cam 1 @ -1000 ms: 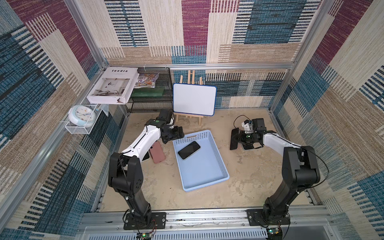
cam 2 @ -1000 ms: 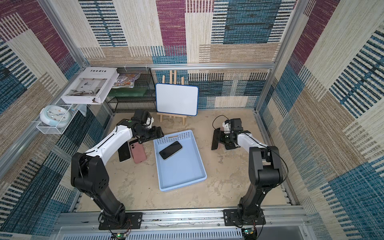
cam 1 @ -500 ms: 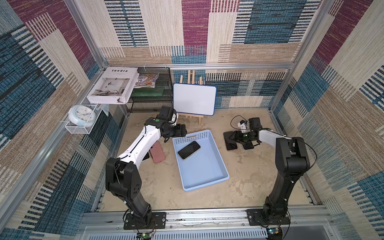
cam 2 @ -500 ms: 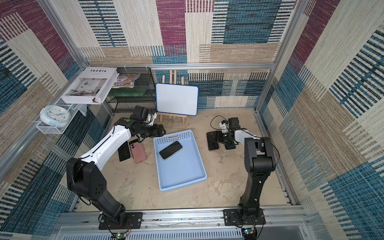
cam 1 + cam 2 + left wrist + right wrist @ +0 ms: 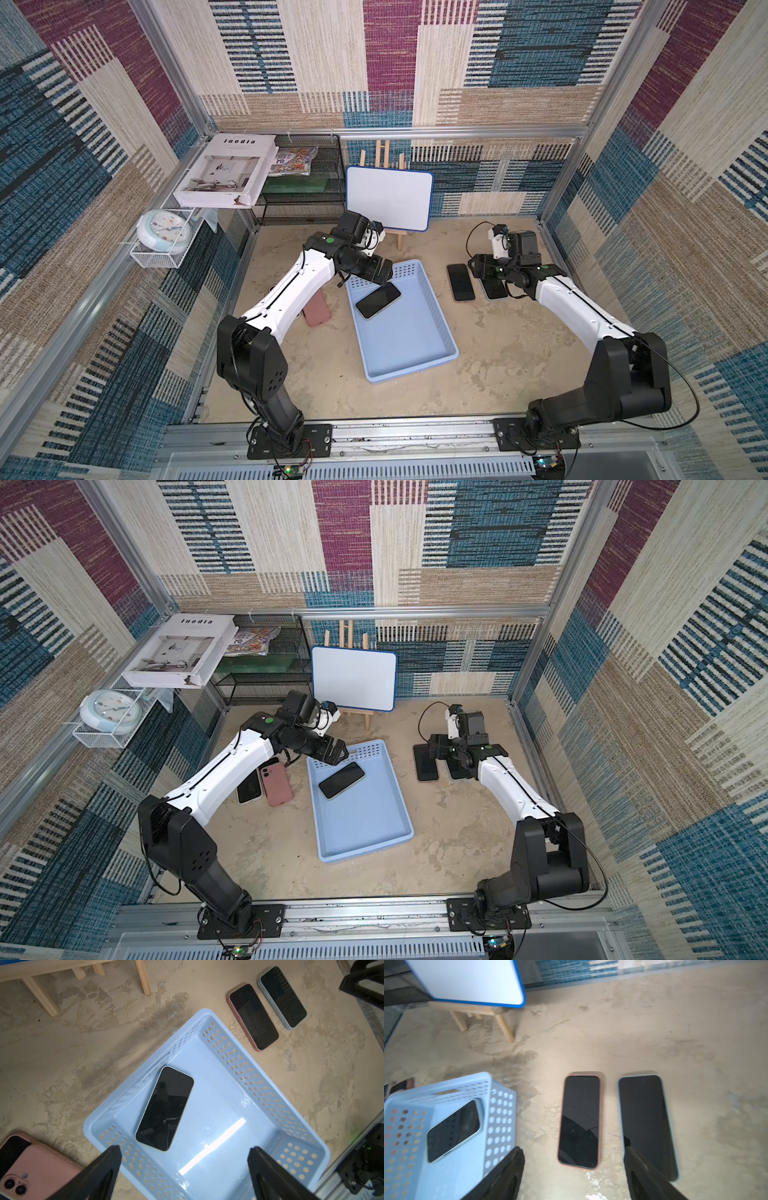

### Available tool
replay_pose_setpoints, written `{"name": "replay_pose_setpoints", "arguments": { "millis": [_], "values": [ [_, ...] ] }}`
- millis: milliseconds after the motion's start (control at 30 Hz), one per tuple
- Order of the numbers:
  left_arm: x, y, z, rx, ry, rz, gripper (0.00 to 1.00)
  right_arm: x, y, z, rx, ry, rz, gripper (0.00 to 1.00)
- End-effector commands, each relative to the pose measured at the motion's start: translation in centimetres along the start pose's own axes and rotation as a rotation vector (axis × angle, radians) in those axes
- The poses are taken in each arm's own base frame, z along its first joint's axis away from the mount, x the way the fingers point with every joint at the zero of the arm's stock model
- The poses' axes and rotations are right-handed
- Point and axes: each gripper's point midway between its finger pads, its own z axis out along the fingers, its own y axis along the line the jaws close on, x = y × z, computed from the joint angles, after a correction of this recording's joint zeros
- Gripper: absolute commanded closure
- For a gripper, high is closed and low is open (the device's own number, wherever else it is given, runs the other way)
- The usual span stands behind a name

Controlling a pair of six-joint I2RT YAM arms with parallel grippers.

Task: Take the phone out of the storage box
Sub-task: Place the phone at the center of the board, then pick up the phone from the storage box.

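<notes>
Pale blue, black and sand under a patchwork of stripes.
The storage box [image 5: 409, 340] is pale blue with dotted perforated walls; the phone [image 5: 377, 300] in it shows a glossy black screen. The table [image 5: 498, 353] is mottled sandy beige. The cased phone [image 5: 277, 785] is dusty pink; the whiteboard [image 5: 389, 198] is white, edged blue. The walls [image 5: 390, 54] are woven blocks of teal, magenta and cream stripes.

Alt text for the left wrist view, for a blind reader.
A dark-screened phone lies face up in the blue storage box, along its perforated wall, with the open left gripper poised over the box's end. A pink-cased phone and a grey-cased phone lie on the table beyond.
</notes>
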Motion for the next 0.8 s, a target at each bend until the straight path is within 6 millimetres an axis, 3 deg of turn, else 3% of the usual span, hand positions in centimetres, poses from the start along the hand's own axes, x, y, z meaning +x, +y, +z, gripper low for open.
{"name": "replay_pose_setpoints", "arguments": {
  "millis": [0, 67, 100, 233, 367, 533, 633, 767],
  "values": [
    [0.8, -1.0, 0.5, 0.034, 0.043, 0.161, 0.0, 1.9, 5.2, 0.6, -0.173, 0.066, -0.108, 0.18],
    [1.1, -0.4, 1.3, 0.009, 0.071, 0.198, 0.0, 3.3, 8.3, 1.0, -0.244, 0.1, -0.165, 0.13],
    [1.4, 0.0, 1.9, -0.002, 0.092, 0.207, 0.0, 3.8, 9.3, 1.2, -0.256, 0.113, -0.184, 0.02],
    [2.2, 1.3, 4.0, -0.04, 0.167, 0.25, 0.01, 5.4, 11.5, 1.9, -0.282, 0.156, -0.215, 0.02],
    [3.1, 1.9, 5.9, -0.035, 0.216, 0.344, 0.08, 6.6, 12.0, 2.7, -0.289, 0.184, -0.219, 0.04],
    [4.2, 2.8, 8.4, -0.043, 0.254, 0.397, 0.09, 7.6, 12.5, 3.1, -0.31, 0.2, -0.22, 0.07],
    [4.6, 3.9, 9.8, -0.08, 0.296, 0.416, 0.1, 8.4, 12.7, 3.5, -0.322, 0.227, -0.228, 0.16],
    [5.3, 5.1, 11.1, -0.118, 0.351, 0.453, 0.12, 8.7, 13.1, 3.5, -0.325, 0.236, -0.25, 0.17]
  ]
}}
